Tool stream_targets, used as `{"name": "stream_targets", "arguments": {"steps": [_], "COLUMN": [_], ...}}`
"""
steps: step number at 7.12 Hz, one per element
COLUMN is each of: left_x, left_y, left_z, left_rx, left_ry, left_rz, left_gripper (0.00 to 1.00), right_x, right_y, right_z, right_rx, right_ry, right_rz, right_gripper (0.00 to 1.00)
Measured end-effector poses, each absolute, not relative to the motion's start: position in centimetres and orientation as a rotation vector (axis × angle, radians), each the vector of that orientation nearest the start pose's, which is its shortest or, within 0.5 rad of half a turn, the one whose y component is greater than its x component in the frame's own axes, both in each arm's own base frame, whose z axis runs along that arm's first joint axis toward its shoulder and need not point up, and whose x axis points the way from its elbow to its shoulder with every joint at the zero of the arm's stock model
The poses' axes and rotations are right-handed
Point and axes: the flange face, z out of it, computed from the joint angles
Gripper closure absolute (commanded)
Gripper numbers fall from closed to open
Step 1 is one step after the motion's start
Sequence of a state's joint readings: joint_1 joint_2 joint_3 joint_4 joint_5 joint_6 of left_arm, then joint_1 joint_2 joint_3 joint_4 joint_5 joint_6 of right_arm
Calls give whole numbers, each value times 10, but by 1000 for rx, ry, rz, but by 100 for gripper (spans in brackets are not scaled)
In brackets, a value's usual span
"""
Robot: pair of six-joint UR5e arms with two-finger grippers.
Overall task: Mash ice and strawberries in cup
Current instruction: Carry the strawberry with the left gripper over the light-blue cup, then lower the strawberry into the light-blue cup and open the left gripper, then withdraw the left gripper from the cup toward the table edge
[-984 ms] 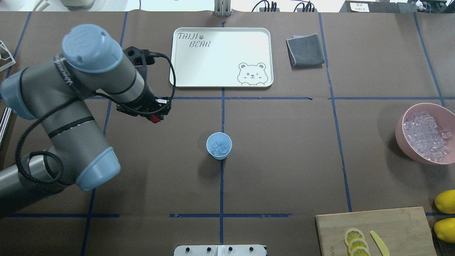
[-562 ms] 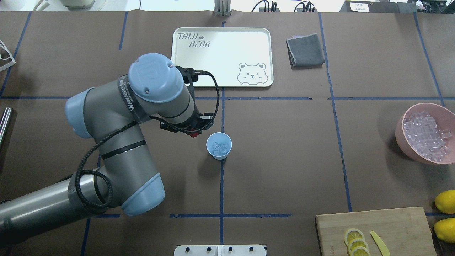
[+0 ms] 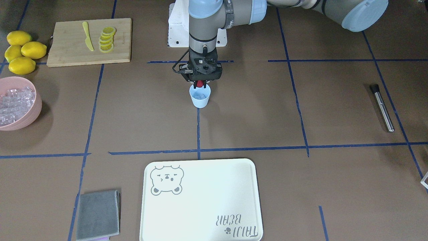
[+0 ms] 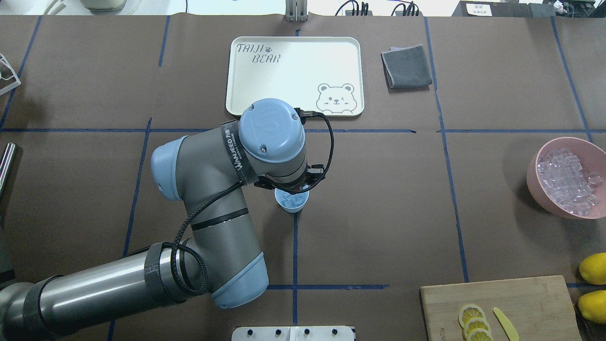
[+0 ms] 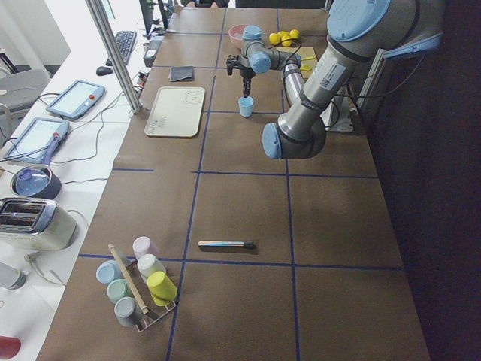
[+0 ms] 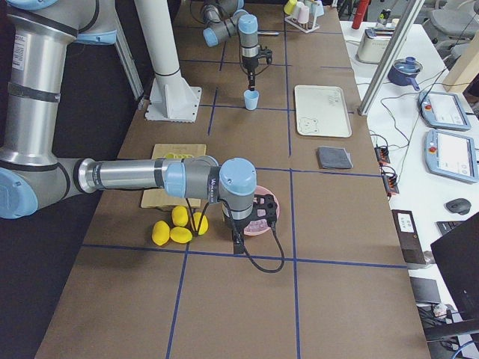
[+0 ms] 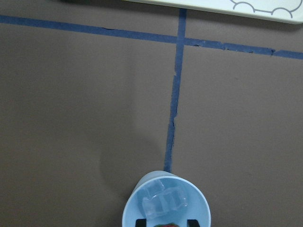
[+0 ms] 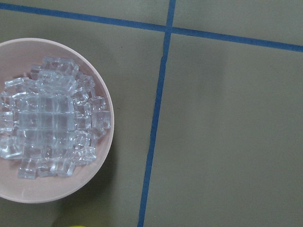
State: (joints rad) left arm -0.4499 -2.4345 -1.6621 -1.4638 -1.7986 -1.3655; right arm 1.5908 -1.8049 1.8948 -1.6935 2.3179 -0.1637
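While the cup (image 4: 293, 203) has kept its place on the blue tape line at mid-table, the left arm has swung in from the robot's left side within the last second. The left gripper (image 3: 200, 82) now hangs directly over the cup's mouth. Its jaws are clamped on the strawberry (image 3: 199, 85), which shows as a red lump between the fingertips just above the rim. The berry is not yet in the cup.

The ice (image 7: 163, 202) is already loaded. A few clear cubes lie at the bottom of the cup, as the left wrist view shows.

Significance: the carry appears complete, and the step in hand is the release. Both fingertips seem to sit within the rim's outline, so a straight drop should land the berry on the ice. A slight descent first would lessen any bounce off the cubes.

Mashing cannot start until the berry is in. The likely tool, a metal rod with a dark tip (image 3: 382, 107), lies untouched well apart on the robot's left side of the table.

The right gripper (image 6: 238, 245) hangs just beside the pink bowl (image 4: 534, 176) of spare cubes. I cannot tell whether it is open or closed.
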Motion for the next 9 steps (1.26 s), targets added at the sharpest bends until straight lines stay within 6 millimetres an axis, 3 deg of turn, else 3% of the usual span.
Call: {"name": "stream_targets", "arguments": {"steps": [1, 5, 6, 7, 9], "left_x": [575, 571, 563, 539, 448], "left_y": [-397, -396, -395, -394, -412], "left_z": [105, 105, 112, 131, 186], "left_rx": [73, 81, 90, 114, 150], "left_ry": [870, 874, 869, 851, 787], "left_rz": [-129, -118, -99, -58, 56], "left_gripper": [1, 1, 1, 1, 1], "right_x": [73, 73, 73, 73, 73], "right_y": [-388, -388, -388, -388, -388], "right_z": [617, 618, 618, 618, 619], "right_rx": [36, 35, 36, 37, 34], "right_ry": [-747, -748, -748, -748, -748], "right_rz": [-124, -124, -124, -125, -124], "right_gripper": [0, 0, 0, 0, 0]}}
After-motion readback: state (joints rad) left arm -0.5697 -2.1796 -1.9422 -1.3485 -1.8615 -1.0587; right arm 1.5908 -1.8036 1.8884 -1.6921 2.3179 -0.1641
